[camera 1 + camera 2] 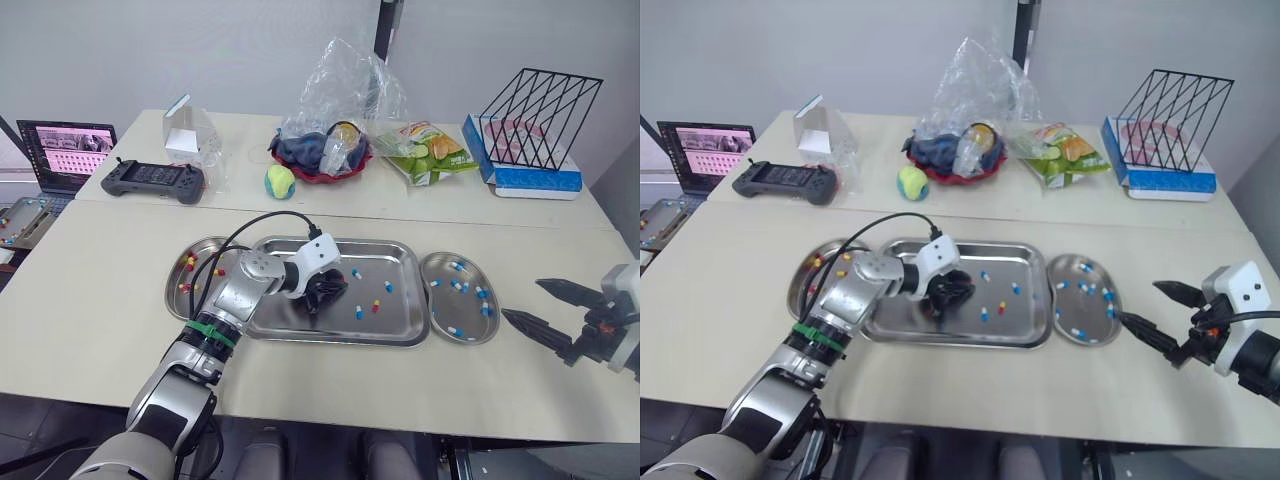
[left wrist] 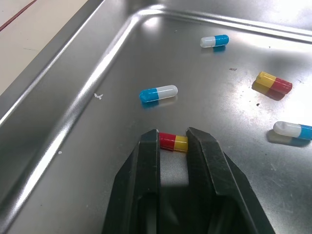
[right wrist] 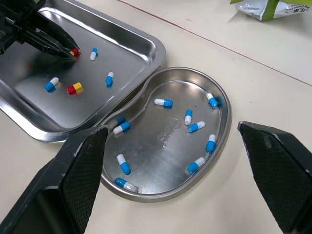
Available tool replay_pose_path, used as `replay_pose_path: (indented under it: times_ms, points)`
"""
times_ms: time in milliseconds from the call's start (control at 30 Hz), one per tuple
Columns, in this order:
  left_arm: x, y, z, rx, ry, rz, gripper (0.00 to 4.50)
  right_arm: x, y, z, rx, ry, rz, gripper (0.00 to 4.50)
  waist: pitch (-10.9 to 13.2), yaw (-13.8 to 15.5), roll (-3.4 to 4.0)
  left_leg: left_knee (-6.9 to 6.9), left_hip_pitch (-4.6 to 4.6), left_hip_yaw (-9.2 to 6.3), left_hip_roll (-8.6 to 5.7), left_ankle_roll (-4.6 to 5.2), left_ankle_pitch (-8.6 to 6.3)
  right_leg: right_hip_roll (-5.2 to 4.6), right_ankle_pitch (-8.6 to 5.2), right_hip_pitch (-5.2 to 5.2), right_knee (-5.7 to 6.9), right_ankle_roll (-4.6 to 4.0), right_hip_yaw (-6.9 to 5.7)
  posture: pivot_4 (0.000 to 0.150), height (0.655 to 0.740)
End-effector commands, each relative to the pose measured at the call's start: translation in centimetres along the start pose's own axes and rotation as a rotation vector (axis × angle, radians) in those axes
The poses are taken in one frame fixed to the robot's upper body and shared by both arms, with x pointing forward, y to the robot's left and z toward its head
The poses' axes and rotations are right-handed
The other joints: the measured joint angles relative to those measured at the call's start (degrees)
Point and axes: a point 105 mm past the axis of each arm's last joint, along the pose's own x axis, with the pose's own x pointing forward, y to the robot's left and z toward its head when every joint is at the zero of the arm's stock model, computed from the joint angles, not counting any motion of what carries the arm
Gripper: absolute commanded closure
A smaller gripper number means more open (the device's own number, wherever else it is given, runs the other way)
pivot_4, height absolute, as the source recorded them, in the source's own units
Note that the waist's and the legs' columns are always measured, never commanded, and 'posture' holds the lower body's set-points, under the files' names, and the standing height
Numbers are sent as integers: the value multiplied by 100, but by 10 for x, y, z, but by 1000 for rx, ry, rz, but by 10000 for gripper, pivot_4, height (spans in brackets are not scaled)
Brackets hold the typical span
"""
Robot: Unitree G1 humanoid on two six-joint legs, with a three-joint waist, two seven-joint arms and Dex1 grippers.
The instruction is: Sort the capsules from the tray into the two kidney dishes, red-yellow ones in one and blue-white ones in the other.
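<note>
Squeeze softly on both ends of the tiny, light, slippery red-yellow capsule (image 2: 173, 143) pinched in the narrow left gripper (image 2: 173, 136), with the right gripper (image 1: 522, 298) wide apart.

The 2 head views look forward and down from above the arms, across the pale wooden table (image 1: 100, 300). They are set side by side and share nearly the whole scene: the rectangular steel tray (image 1: 405, 318), the kidney-shaped steel dishes left (image 1: 172, 300) and right (image 1: 440, 300), and the clutter beyond. The left wrist view sits very near the tray floor, facing along the left gripper (image 2: 173, 139). The right wrist view looks down from higher between the right gripper (image 3: 173, 126) fingers, sharing the tray's corner with it.
</note>
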Motion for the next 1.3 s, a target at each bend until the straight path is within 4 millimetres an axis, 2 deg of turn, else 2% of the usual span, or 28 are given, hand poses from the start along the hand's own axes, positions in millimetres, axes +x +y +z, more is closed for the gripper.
replay_pose_path:
  times_ms: [33, 133, 233, 300, 400, 467, 600, 667, 833, 1000, 1133, 1300]
  points:
    - [-6, 8, 12, 26, -41, 19, 38121, -2, -2, 7, -16, -11, -4, 0, 0, 0, 0, 0, 0, 0, 0, 0, 0, 0, 0, 0, 0, 0, 0, 1500, 7174]
    - [-14, 13, 27, -6, -128, 20, 38121, 0, -2, 8, -14, -14, 2, 0, 0, -1, 0, 0, -1, 0, 0, 0, 0, 0, 0, 0, 0, 0, 0, 1500, 7174]
    - [-40, 25, 50, -27, -262, 32, 38121, 4, -1, 9, -9, -16, 31, 0, 0, -10, 0, 0, -1, 0, 1, 0, 0, 0, 0, -1, 0, 0, 0, 1500, 7174]
    - [-51, 29, 56, -36, -300, 37, 38121, 6, -1, 10, -7, -16, 45, 0, 0, -35, 0, 0, -4, 0, 2, 0, 0, 1, 0, -6, 3, 0, 0, 1500, 7174]
    - [-79, 40, 50, -44, -297, 71, 38121, 10, -1, 13, -12, -22, 70, 0, -2, -71, 3, -1, -1, -1, 3, 0, 0, 1, 0, -5, 3, 0, 0, 1500, 7174]
    - [-112, 49, 38, -54, -283, 107, 38121, 14, 0, 16, -9, -37, 90, 0, -2, -121, 4, -3, 0, -1, 3, 0, 0, 2, 0, -5, 2, 0, 0, 1500, 7174]
    - [-181, 66, -5, -78, -139, 255, 38121, 24, 3, 19, -17, -46, 141, 0, -3, -204, 5, -15, 5, 1, 11, 0, 1, 7, 0, -16, 5, -1, 3, 1500, 7174]
    - [-204, 69, -19, -109, -118, 303, 38121, 29, 3, 20, -17, -48, 163, 0, -2, -212, 5, -17, 3, 0, 11, 0, 1, 6, 0, -16, 3, -1, 2, 1500, 7174]
    - [-226, 67, -45, -158, -61, 368, 38121, 43, 2, 23, -21, -54, 203, 0, -2, -60, 4, -4, -6, 3, 6, 0, 1, -3, 0, -12, 2, 0, -4, 1500, 7174]
    - [-221, 55, -55, -192, -43, 341, 38121, 58, 3, 27, -33, -62, 236, 0, -2, -61, 4, -2, -13, 3, 8, -1, 1, -2, 0, -22, 5, 0, -4, 1500, 7174]
    - [-220, 56, -61, -202, -15, 369, 38121, 60, 3, 28, -35, -62, 247, 0, -2, -63, 4, -2, -16, 2, 9, 0, 1, -1, 0, -25, 6, -1, -5, 1500, 7174]
    - [-221, 61, -62, -212, -32, 405, 21455, 59, 3, 28, -36, -62, 248, 0, -2, -77, 4, -3, -14, 3, 9, 0, 1, 0, 0, -25, 7, -1, -4, 1500, 7174]
